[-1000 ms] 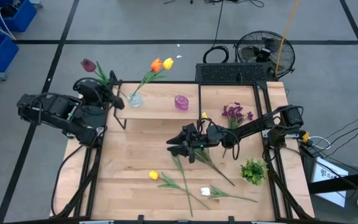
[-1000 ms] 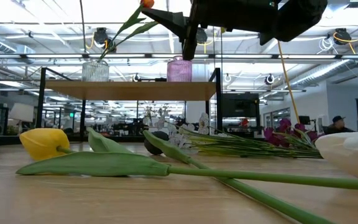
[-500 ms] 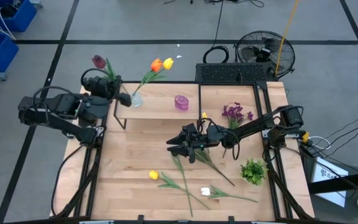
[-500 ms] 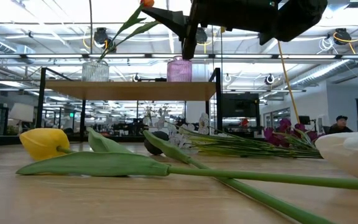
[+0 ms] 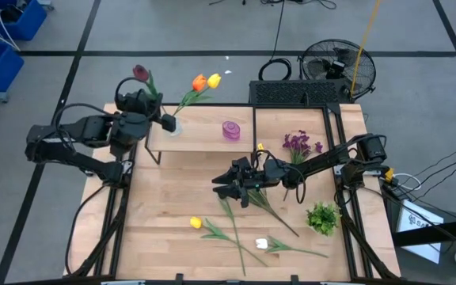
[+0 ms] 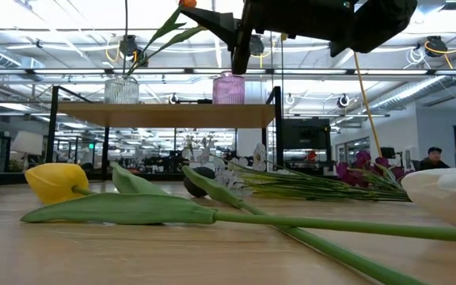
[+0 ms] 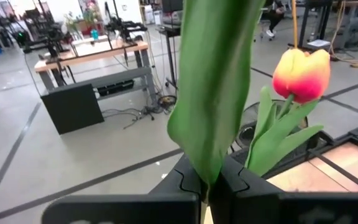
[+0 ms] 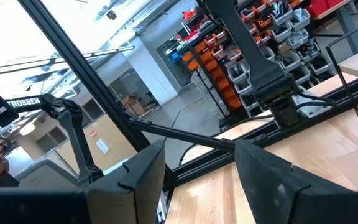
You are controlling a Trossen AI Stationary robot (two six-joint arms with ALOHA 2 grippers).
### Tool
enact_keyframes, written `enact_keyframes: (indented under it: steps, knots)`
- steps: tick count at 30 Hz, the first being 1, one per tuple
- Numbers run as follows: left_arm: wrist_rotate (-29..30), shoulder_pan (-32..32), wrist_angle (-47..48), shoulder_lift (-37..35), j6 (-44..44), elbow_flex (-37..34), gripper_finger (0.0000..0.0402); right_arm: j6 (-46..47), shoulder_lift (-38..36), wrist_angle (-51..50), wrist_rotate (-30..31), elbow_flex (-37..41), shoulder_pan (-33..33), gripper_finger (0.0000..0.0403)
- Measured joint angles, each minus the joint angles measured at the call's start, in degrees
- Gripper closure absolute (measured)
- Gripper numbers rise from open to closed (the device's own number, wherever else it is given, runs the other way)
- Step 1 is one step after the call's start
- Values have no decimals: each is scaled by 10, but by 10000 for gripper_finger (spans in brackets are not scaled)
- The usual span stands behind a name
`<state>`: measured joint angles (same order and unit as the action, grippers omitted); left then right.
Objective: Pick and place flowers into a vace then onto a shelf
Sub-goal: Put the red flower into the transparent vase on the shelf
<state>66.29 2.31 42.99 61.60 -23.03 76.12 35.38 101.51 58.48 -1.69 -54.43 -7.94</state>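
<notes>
My left gripper (image 5: 160, 118) is at the shelf's (image 5: 204, 141) left end, beside the clear vase (image 5: 172, 127), and is shut on a dark red tulip (image 5: 140, 73). The vase stands on the shelf and holds an orange tulip (image 5: 199, 81) and a yellow tulip (image 5: 214, 79). My right gripper (image 5: 217, 186) hovers open over mid-table, above long green stems (image 5: 240, 218). On the table lie a yellow tulip (image 5: 195, 223), a white tulip (image 5: 261, 244) and a purple cluster (image 5: 301, 144). My left gripper pinches the dark red tulip between its two fingers, on the stem and a broad green leaf (image 7: 208, 163) well below the head. The flower is lifted clear and rises from the fingers, with its head (image 5: 140, 73) beyond the shelf's far edge. The stem's lower end is hidden.
A pink-purple vase (image 5: 231, 130) stands near the shelf's right end. A leafy green tuft (image 5: 321, 216) lies near the table's right edge. A black crate (image 5: 291, 93) and a fan (image 5: 327, 63) stand beyond the far edge. There is bare wood at the table's near left.
My left gripper has moved right along the shelf's far left corner toward the clear vase, still shut on the dark red tulip. The tulip's head has swung right and farther away with it. My right arm has kept still.
</notes>
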Motion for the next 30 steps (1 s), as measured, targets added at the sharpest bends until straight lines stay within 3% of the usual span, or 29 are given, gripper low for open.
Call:
enact_keyframes:
  steps: [10,16,20,30]
  knots:
    - [-58,-52,11,7,0,-18,388,0,0,0,-1,0,0,216]
    - [-154,-94,11,8,-33,-75,383,0,0,0,-1,0,0,216]
    - [-185,-110,5,5,-41,-98,367,0,0,0,-1,0,0,216]
    - [-178,-113,1,3,-10,-98,303,0,0,0,-1,0,0,216]
